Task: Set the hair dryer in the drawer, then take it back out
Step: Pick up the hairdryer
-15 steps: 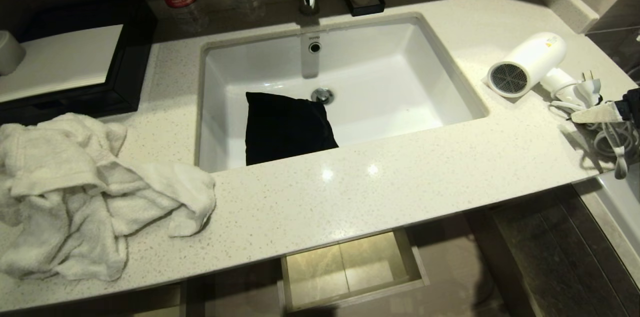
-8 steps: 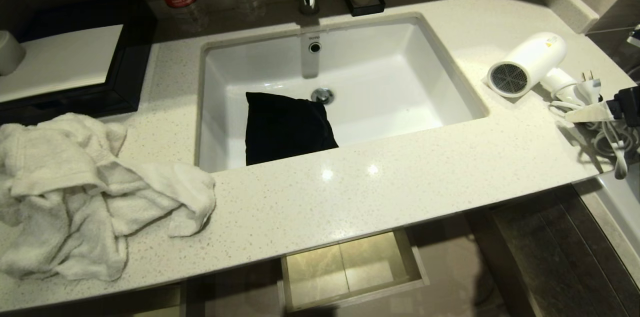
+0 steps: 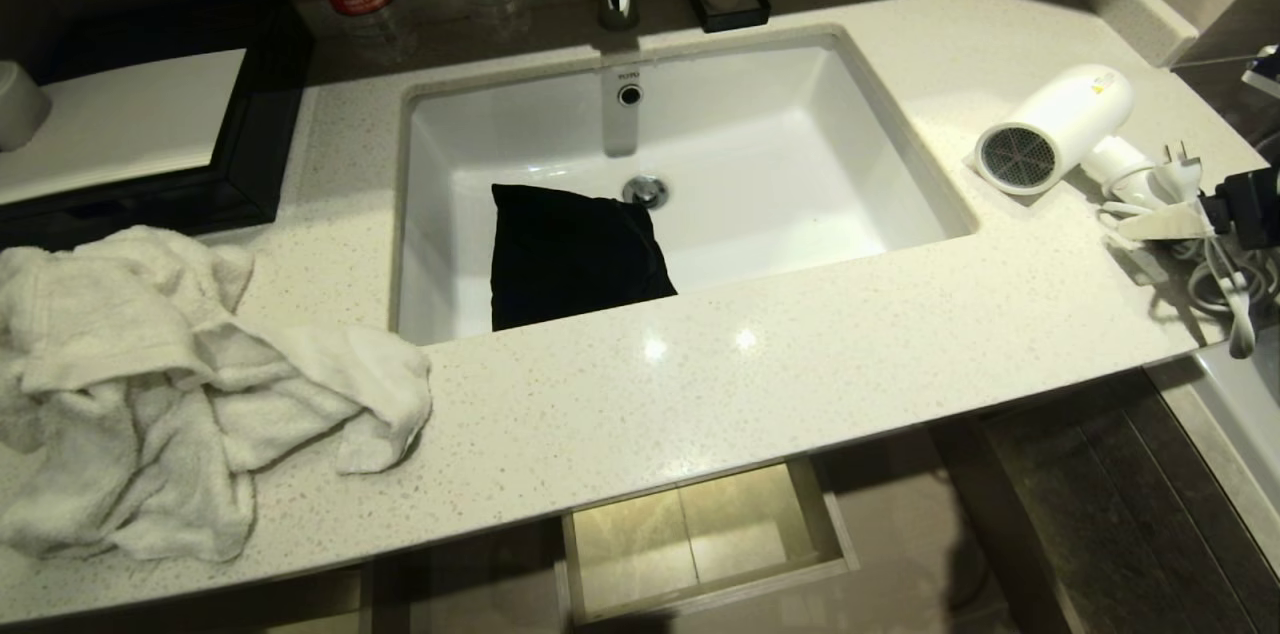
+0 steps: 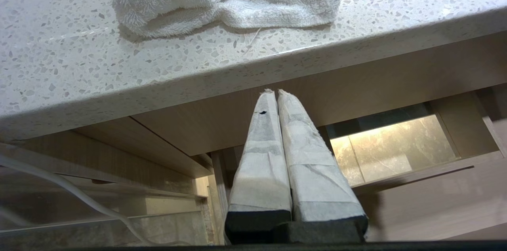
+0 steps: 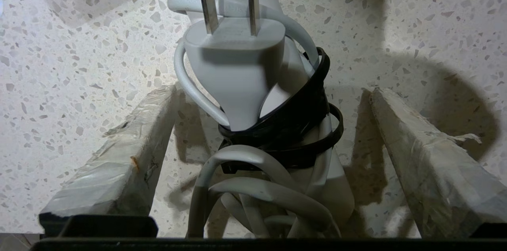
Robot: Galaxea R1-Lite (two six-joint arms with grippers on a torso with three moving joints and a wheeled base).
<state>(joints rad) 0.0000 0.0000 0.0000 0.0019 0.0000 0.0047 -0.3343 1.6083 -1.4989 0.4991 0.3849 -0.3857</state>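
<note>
hair dryer (image 3: 1060, 126) is lying on the counter (image 3: 760, 384) right of the sink (image 3: 930, 214), barrel toward it; right gripper (image 5: 273, 132) is straddling handle and strapped cord bundle (image 5: 277, 140), jaws wide apart, nothing clamped; looks light, rigid, slick plastic, cord floppy; I'd be gripping the handle; left gripper (image 4: 276, 94) is sitting below the counter edge, jaws together; drawer (image 3: 700, 534) is standing open.

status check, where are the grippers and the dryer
Right gripper open astride hair dryer cord, no grip. Left gripper shut, parked under counter. Drawer open, unobstructed.
</note>
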